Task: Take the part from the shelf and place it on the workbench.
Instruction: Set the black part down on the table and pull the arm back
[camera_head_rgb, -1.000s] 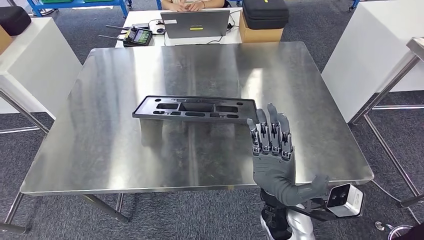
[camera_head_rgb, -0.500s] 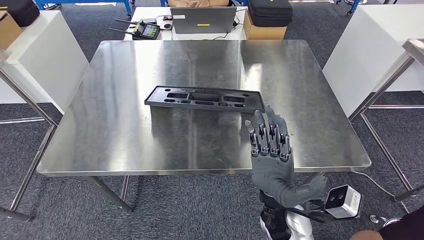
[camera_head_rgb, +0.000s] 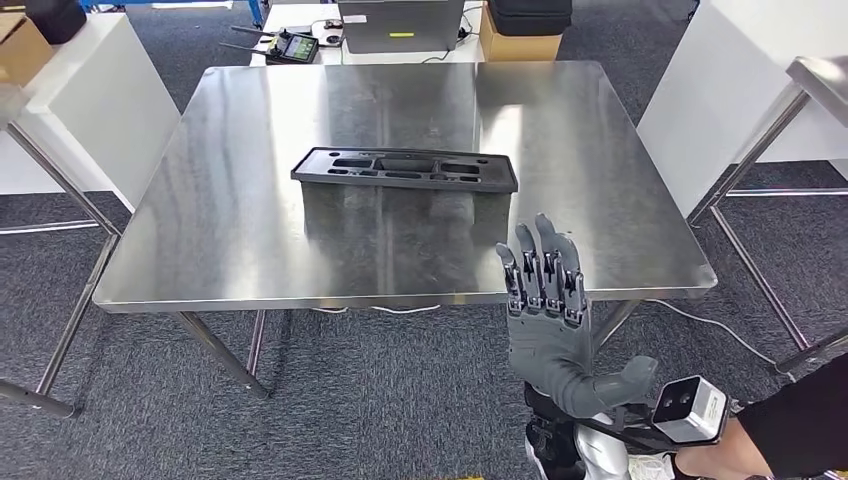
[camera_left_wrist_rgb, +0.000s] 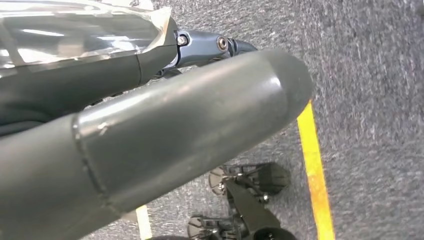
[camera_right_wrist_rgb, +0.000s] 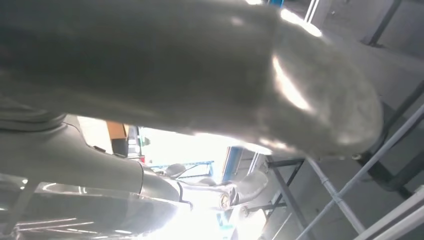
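Observation:
The black part (camera_head_rgb: 405, 168), a long flat tray-like moulding with several cut-outs, lies flat on the steel workbench (camera_head_rgb: 250, 240), a little beyond its middle. My right hand (camera_head_rgb: 545, 300) is raised before the bench's near edge, fingers straight and spread, holding nothing. It is well short of the part. In the right wrist view its grey thumb (camera_right_wrist_rgb: 200, 65) looms blurred. The left hand (camera_left_wrist_rgb: 150, 140) hangs low over the carpet, thumb out, with nothing in it.
White tables stand to the left (camera_head_rgb: 90, 110) and right (camera_head_rgb: 740, 70) of the bench. A laptop (camera_head_rgb: 400, 25), a controller (camera_head_rgb: 290, 45) and a black case (camera_head_rgb: 530, 15) sit behind it. A person's arm (camera_head_rgb: 790, 430) is at my lower right. A yellow floor line (camera_left_wrist_rgb: 312, 170) runs below.
The whole picture has shifted: the camera has backed away and the bench looks farther off. The part lies where it was. My right hand stays raised, now off the bench's near edge.

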